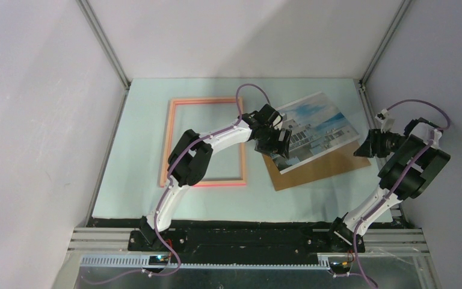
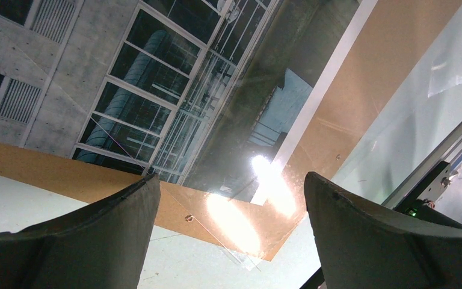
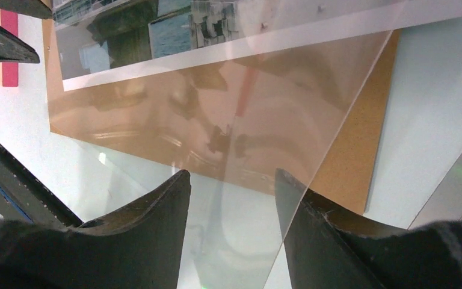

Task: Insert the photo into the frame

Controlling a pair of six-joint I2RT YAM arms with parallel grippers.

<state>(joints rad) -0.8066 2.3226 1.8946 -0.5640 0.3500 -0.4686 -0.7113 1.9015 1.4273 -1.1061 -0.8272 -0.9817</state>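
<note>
Pale green tabletop (image 1: 138,180) is enclosed by plain white walls, and both arm bases are bolted at its near edge. Just beyond the bases, right of centre, a brown backing board (image 1: 328,168) is laid askew, and the photo (image 1: 322,123) is rested on its far part, face up and turned out of square with the table. A clear sheet (image 3: 228,120), betrayed mostly by glare and reflections, appears to be spread over the board and at least the near margin of the print, with one corner reaching onto the table. The left gripper (image 1: 275,138) is held above the photo's left end, its fingers spread wide with nothing between them. The right gripper (image 3: 231,174) is poised at the board's right side, moderately parted and empty; the sheet's edge is seen running beside one finger, though contact cannot be judged. Farther left, only a little apart from the print, the frame (image 1: 204,100) is laid flat with the table showing through it. Lifting off the clear sheet is judged to be the step in hand. A thin glossy print is best taken at an edge or corner, so the left fingers should later be lowered astride the left margin while the board is steadied from the right. If the sheet does cover the print, it should be drawn off first. The print should then be turned square to the frame before it is lowered. No brand, label or legible writing can be made out.
</note>
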